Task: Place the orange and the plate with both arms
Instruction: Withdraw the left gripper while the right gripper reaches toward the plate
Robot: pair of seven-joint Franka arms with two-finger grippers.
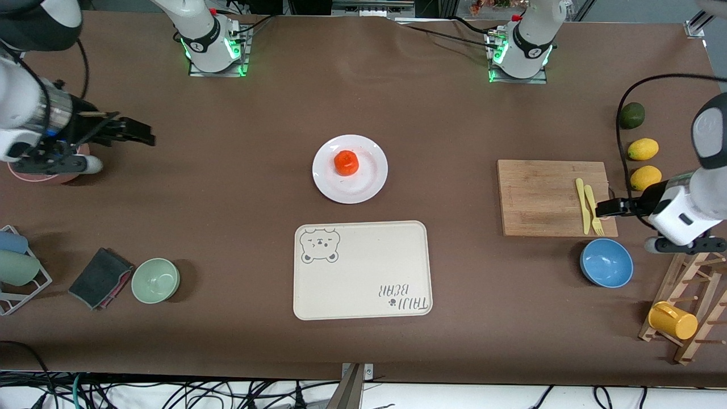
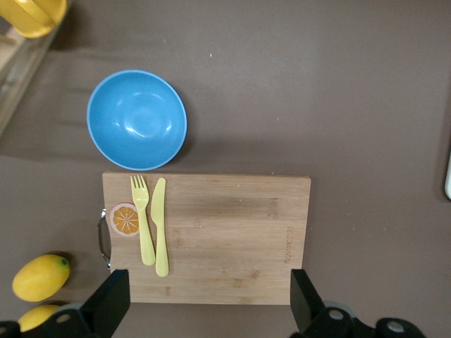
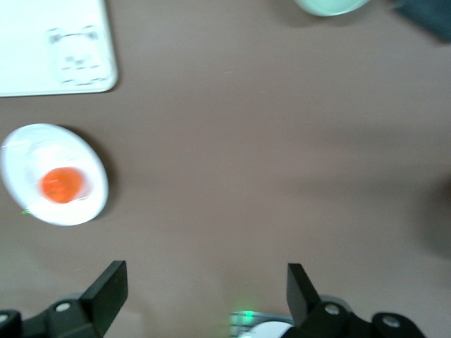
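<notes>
The orange point(image 1: 346, 162) sits on the white plate point(image 1: 370, 180) at the middle of the table, just farther from the front camera than the cream bear tray point(image 1: 362, 270). My right gripper point(image 1: 136, 132) hangs open and empty over bare table toward the right arm's end, well apart from the plate. Its wrist view shows the orange point(image 3: 62, 185) on the plate point(image 3: 28, 151) and my right gripper point(image 3: 204, 289) with nothing between its fingers. My left gripper point(image 1: 603, 208) is open and empty over the cutting board's edge; in its wrist view my left gripper point(image 2: 208, 303) spans the board.
A wooden cutting board point(image 1: 539, 196) carries a yellow fork and knife point(image 1: 588, 205). Beside it are a blue bowl point(image 1: 606, 262), two lemons point(image 1: 643, 149), a dark green fruit point(image 1: 631, 115) and a wooden rack with a yellow mug point(image 1: 672, 320). A green bowl point(image 1: 155, 279) and dark cloth point(image 1: 99, 278) lie toward the right arm's end.
</notes>
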